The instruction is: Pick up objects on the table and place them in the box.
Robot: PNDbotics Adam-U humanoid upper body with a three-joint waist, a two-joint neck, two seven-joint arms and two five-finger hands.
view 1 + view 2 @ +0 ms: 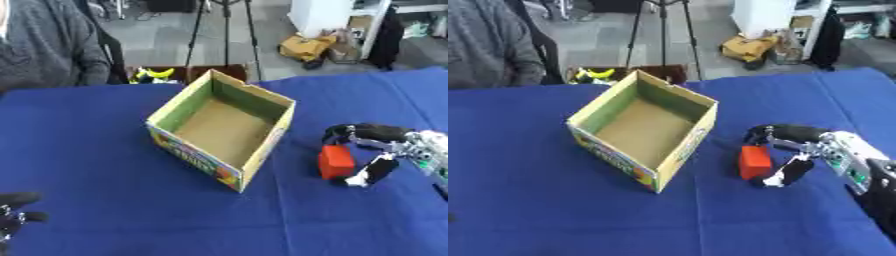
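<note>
Grey floor fills the top of the frame behind a table (105,150) covered w/ a blue cloth. Back there: 1 tripod (226,30) at top centre, a white cabinet (767,15) at upper right w/ a yellow bag (306,47) on the floor beside it, and a low brown bin (175,74) just past the table's far edge w/ something yellow-green in it, can't tell what. A person in a grey sweater sits at upper left, not touching anything on the table.

On the table: 1 box (188,102), centre of frame, open top, cardboard inside, yellow rim, colourful print on the outer walls. Box interior shows only bare cardboard floor. It sits turned at an angle, one corner pointing toward the bottom of the frame.

1 red block (336,161) right of the box, near it but apart, resting on the cloth. Nothing lies btw block and box.

Right hand (794,150) comes in from the right edge, fingers curled around the red block: one dark finger arcs over the top, another w/ a white tip reaches round the bottom right. Fingers appear to touch it.

Left hand (13,212) shows only at the lower left edge of the left eye view, dark fingers relaxed, holding nothing, well apart from the box.
</note>
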